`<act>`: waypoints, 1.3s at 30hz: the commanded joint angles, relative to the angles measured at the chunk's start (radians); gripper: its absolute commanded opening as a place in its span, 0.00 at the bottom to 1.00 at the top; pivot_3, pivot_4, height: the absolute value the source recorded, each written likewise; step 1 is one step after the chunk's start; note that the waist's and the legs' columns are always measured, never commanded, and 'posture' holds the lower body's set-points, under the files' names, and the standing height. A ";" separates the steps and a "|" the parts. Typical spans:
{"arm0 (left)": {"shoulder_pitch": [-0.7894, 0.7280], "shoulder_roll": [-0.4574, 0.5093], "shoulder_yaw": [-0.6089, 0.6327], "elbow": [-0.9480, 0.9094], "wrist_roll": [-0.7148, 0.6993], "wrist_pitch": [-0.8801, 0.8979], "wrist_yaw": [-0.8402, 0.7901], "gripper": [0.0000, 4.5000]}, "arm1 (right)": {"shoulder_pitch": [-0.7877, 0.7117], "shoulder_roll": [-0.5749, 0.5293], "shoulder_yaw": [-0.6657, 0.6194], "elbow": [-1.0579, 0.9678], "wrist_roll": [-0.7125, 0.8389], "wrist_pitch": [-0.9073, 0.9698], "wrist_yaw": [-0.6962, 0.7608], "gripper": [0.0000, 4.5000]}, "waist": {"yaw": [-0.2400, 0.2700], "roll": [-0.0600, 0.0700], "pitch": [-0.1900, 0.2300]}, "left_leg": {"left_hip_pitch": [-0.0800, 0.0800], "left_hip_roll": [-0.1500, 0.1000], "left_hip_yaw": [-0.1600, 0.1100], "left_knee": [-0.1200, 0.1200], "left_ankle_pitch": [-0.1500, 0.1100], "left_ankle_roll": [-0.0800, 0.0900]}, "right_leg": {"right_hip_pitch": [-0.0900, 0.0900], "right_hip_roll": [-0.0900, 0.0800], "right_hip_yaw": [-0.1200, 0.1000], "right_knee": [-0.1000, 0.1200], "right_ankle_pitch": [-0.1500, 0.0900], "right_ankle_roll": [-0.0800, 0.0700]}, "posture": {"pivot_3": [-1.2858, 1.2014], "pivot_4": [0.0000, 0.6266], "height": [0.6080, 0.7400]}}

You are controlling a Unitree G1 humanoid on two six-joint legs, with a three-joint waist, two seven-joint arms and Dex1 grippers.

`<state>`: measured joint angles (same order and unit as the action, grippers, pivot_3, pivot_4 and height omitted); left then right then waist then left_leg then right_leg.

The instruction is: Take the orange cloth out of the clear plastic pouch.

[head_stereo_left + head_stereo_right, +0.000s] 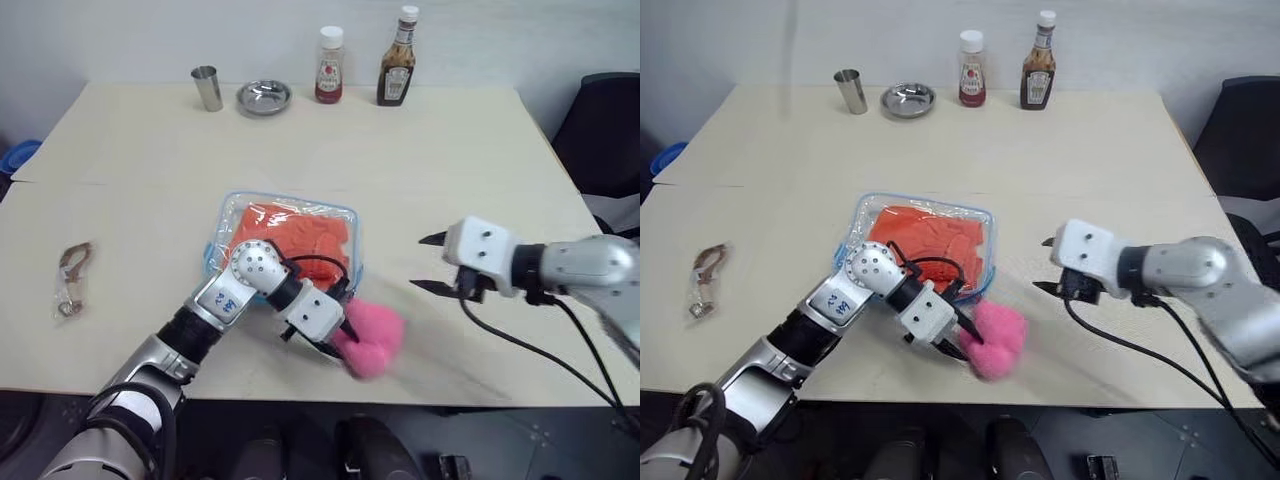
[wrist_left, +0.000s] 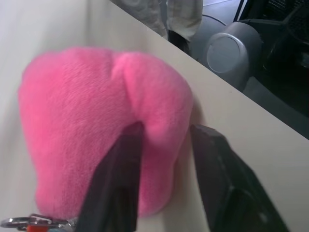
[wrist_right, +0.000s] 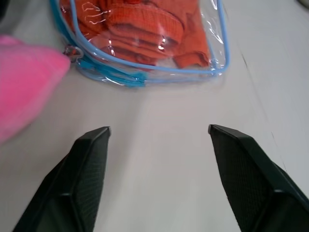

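Left tool (image 1: 345, 340) angled down across the body, fingers narrowed, right tool (image 1: 432, 263) raised, fingers spread wide

The orange cloth (image 1: 296, 232) lies inside the clear plastic pouch (image 1: 226, 212).

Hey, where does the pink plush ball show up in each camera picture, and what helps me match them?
Left eye view: pink plush ball near the table's front edge, right of the left gripper.
Right eye view: same spot.
Left wrist view: large, with one finger pressing into it.
Right wrist view: at one edge.
Shared landmark: the clear plastic pouch, beside the ball.
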<state>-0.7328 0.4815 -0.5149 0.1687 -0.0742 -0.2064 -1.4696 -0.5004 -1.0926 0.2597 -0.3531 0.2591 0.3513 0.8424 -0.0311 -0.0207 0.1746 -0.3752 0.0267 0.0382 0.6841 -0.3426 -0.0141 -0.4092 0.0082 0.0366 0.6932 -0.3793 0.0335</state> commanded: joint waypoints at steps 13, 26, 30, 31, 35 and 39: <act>0.103 0.133 0.061 -0.190 0.004 0.074 0.033 0.01 | -0.222 0.296 0.164 0.452 -0.386 -0.802 0.161 0.76 | 0.000 0.000 0.000 | 0.000 0.000 0.000 0.001 0.000 0.000 | 0.000 -0.001 -0.001 0.001 0.000 0.000 | 0.52 0.24 1.00; 0.031 0.051 0.130 -0.216 -0.057 0.219 0.126 0.19 | -0.153 0.152 -0.014 0.454 -0.351 -0.764 0.235 0.76 | 0.005 0.000 0.000 | 0.000 0.000 0.000 0.002 0.000 0.000 | 0.000 -0.001 -0.001 0.003 0.000 0.000 | 0.52 0.24 1.00; -0.003 -0.023 0.104 -0.146 -0.033 0.136 0.141 0.46 | -0.048 0.071 -0.096 0.353 -0.303 -0.691 0.260 0.76 | 0.005 0.000 0.000 | 0.000 0.000 0.000 0.002 0.000 0.000 | 0.001 -0.001 -0.001 0.002 0.000 0.000 | 0.52 0.24 1.00; -0.010 -0.040 0.096 -0.123 -0.024 0.107 0.140 0.46 | -0.022 0.057 -0.117 0.325 -0.290 -0.663 0.264 0.76 | 0.004 0.000 0.000 | 0.000 0.000 0.000 0.002 0.000 0.000 | 0.001 -0.001 -0.001 0.002 0.000 0.000 | 0.52 0.24 1.00; -0.032 -0.092 0.065 -0.054 -0.018 0.048 0.115 0.46 | 0.068 0.013 -0.188 0.241 -0.263 -0.591 0.267 0.76 | -0.002 0.000 0.000 | 0.000 0.000 0.001 0.003 0.000 0.000 | 0.001 0.000 0.000 0.003 0.000 0.000 | 0.52 0.24 1.00; -0.050 -0.118 0.033 0.016 0.010 -0.030 0.093 0.46 | 0.131 -0.019 -0.257 0.186 -0.255 -0.529 0.256 0.76 | 0.002 0.000 0.000 | 0.001 0.000 0.001 0.003 0.000 0.000 | 0.001 0.000 0.000 0.004 0.000 0.000 | 0.52 0.24 1.00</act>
<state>-0.7672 0.3689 -0.4704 0.1757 -0.0722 -0.1947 -1.3633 -0.3721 -1.0911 0.0584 -0.1227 -0.0159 -0.2018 1.1073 -0.0291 -0.0203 0.1747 -0.3740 0.0265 0.0394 0.6868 -0.3426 -0.0141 -0.4082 0.0083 0.0369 0.6967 -0.3793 0.0335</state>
